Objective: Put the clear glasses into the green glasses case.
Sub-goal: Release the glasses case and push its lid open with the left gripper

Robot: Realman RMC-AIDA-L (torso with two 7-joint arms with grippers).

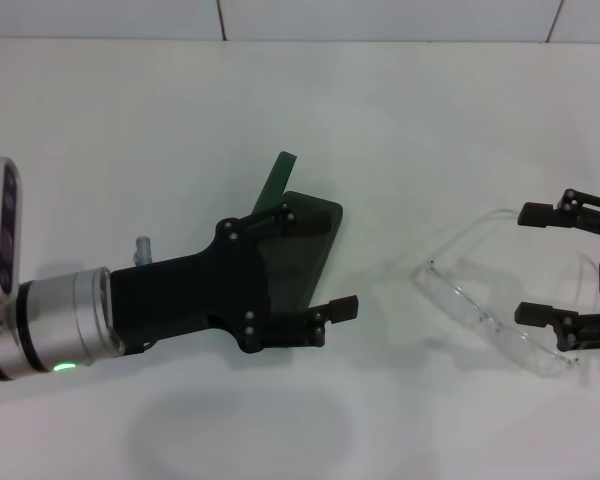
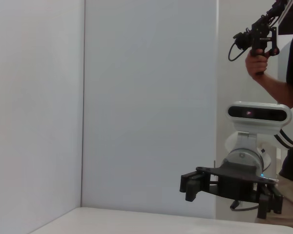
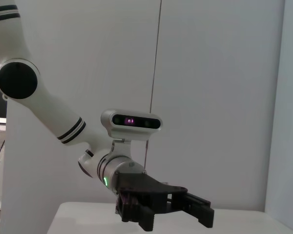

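Note:
The green glasses case (image 1: 302, 245) lies on the white table (image 1: 180, 110) left of centre, its lid (image 1: 277, 177) raised. My left gripper (image 1: 318, 260) hangs over the case, open, one finger at the hinge side and the other past the near edge. I cannot tell whether the fingers touch the case. The clear glasses (image 1: 490, 318) lie on the table to the right, lens toward me. My right gripper (image 1: 529, 262) stands open at the right edge, its fingers on either side of the glasses' right end. The right wrist view shows the left gripper (image 3: 176, 217) from the front.
A tiled wall (image 1: 380, 18) runs behind the table's far edge. In the left wrist view a person (image 2: 283, 92) stands behind the robot holding a black handheld device (image 2: 256, 39). The right gripper (image 2: 229, 195) also shows there, above the table.

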